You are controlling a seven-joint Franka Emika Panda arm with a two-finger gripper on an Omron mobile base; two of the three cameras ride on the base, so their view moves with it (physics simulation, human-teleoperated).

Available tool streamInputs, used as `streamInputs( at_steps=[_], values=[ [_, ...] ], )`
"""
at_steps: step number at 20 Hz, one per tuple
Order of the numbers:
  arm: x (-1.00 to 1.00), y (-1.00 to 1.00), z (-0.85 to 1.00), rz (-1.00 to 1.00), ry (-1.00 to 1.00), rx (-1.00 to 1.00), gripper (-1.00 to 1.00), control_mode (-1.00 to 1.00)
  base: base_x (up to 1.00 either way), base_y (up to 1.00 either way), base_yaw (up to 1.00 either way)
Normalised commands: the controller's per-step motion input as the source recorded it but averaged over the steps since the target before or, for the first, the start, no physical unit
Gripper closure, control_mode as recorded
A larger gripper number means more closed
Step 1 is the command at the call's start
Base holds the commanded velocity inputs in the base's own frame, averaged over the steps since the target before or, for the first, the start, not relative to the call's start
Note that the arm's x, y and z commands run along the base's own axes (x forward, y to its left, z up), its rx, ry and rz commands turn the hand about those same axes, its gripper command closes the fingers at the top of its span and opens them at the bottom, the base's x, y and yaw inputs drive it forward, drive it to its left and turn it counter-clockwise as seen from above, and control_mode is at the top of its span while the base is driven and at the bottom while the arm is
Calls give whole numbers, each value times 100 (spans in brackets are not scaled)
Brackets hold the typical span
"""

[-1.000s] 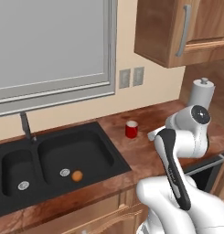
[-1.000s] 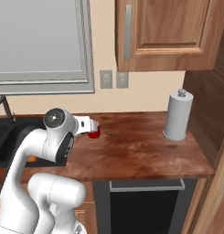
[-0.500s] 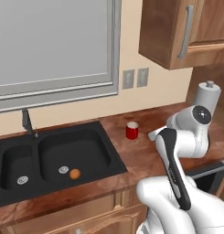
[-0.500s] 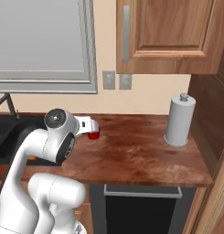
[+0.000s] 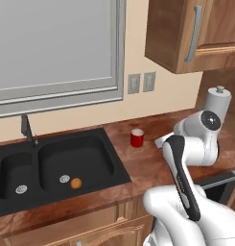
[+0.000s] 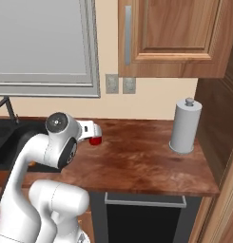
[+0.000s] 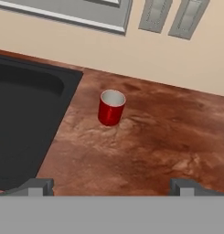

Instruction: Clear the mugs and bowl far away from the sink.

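One red mug [image 7: 111, 107] stands upright on the counter [image 7: 145, 151], just beside the black sink [image 7: 26, 119] and near the wall. If it came in off-centre, the gripper [image 7: 111, 186], fingers spread wide and empty, could tip it toward the basin. Against the earlier pictures the whole scene has shifted sideways: the base has driven, not the mug.

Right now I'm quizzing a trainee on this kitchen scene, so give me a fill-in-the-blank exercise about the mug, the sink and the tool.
1. The red mug stands upright on the ____.
2. An orange ball lies inside the ____.
3. The tool has its jaws ____ and holds nothing.
4. The paper towel roll stands at the counter end farthest from the ____.

Missing words: counter; sink; open; sink
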Motion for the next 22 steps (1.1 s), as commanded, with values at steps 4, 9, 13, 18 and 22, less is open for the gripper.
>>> streamInputs(
  at_steps=[4,9,13,18,22],
  values=[
    [47,52,-13,-6,23,0,-100,-100,0,0,0],
    [55,41,-12,-5,33,0,-100,-100,0,0,0],
    [44,6,-20,0,27,0,-100,-100,0,0,0],
    [33,-19,-16,0,11,1,-100,-100,0,0,0],
    [13,-13,-19,1,2,0,-100,-100,0,0,0]
  ],
)
